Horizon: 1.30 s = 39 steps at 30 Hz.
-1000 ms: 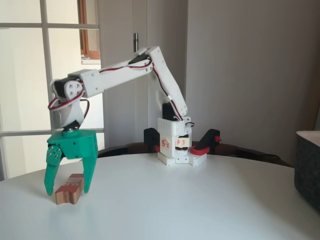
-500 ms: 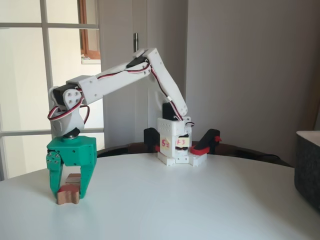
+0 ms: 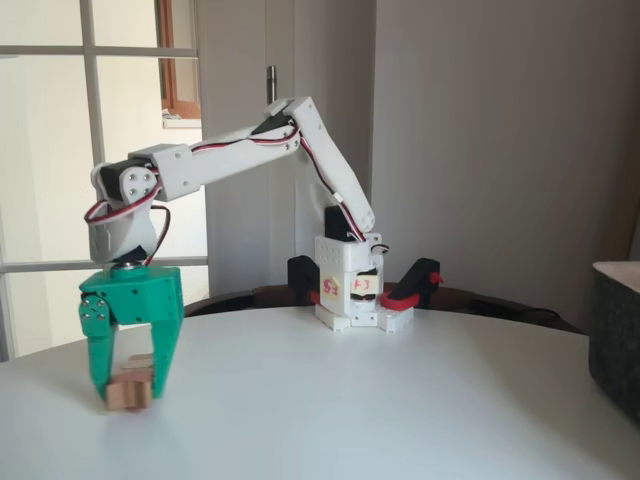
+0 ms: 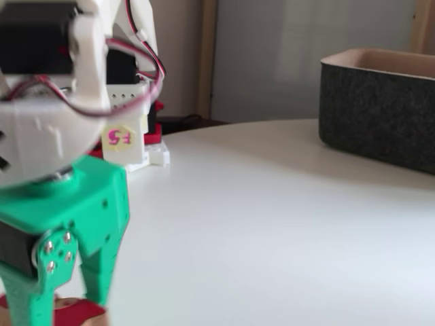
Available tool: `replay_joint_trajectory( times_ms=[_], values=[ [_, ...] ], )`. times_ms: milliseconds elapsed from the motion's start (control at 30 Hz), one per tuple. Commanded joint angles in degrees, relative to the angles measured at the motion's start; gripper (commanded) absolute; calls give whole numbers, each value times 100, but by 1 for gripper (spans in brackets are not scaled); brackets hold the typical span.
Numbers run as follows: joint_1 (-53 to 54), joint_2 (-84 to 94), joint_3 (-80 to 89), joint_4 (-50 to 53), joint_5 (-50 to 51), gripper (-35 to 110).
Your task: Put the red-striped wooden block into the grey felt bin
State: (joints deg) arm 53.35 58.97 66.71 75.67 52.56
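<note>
The grey felt bin (image 3: 615, 335) is cut off by the right edge in both fixed views. Beside the gripper (image 4: 58, 305), the red-striped wooden block (image 4: 71, 314) is cropped and blurred.

Both fixed views sit table-level (one close beside the gripper (image 4: 58, 299)).

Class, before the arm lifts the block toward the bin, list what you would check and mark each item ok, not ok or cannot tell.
1. Block sits between the green gripper fingers: ok.
2. Fingers pressed firmly on the block: cannot tell.
3. Block resting on the table: ok.
4. Table between block and bin free of obstacles: ok.
5. Bin upright, top open: ok.
6. Bin empty inside: cannot tell.
</note>
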Motion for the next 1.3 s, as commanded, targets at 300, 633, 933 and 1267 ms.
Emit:
replay_joint_trajectory(
  times_ms=[300, 633, 933, 1267],
  values=[
    [-141, 1037, -1477, -9, 18, 2],
    [-1608, 2610, -1485, -448, -264, 4],
    [-4175, 3349, -1679, -712, -1081, 2],
    [-7137, 3094, -1661, -712, -2531, 1]
  ],
)
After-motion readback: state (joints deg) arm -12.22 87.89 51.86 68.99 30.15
